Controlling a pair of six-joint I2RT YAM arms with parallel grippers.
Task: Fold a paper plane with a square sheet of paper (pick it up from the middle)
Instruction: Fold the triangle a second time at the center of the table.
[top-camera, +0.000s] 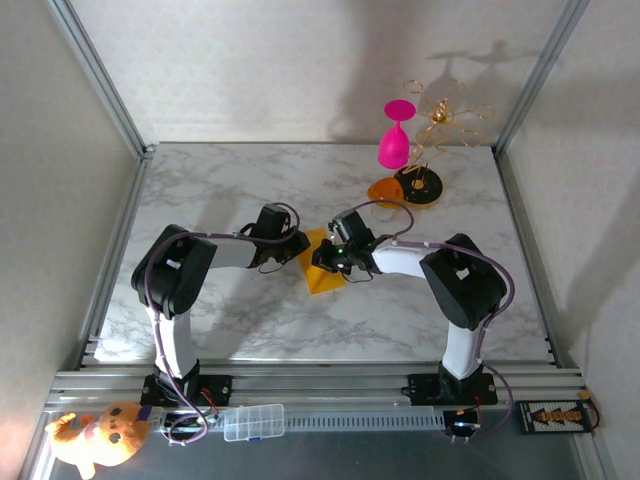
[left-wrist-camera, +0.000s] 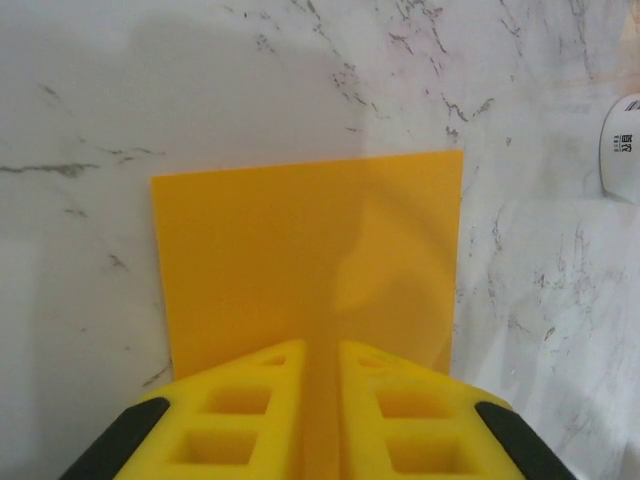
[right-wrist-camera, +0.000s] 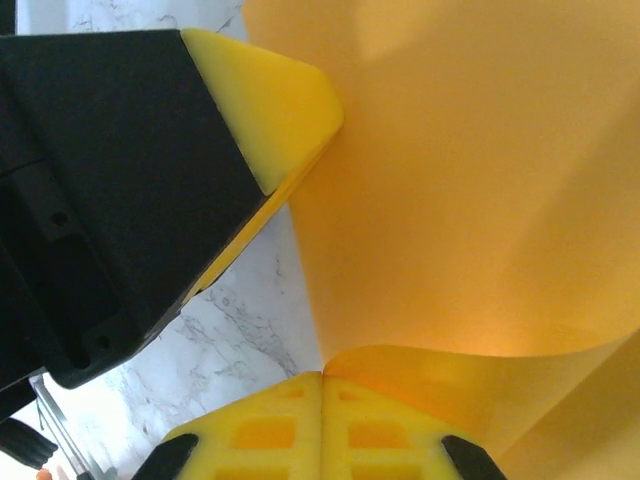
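The square sheet of paper is yellow-orange and sits at the table's middle, between both grippers. In the left wrist view the sheet lies flat on the marble, and its near part runs under the yellow fingers of my left gripper, which are slightly apart. My right gripper is shut with a curled-up edge of the sheet at its tips. The left gripper's finger presses on the sheet close by. From above, the left gripper and right gripper nearly meet. A paper plane is out of view.
A pink goblet, a gold wire stand and an orange-and-black disc stand at the back right. A plush toy and a clear box lie on the front rail. A white object sits at the right edge.
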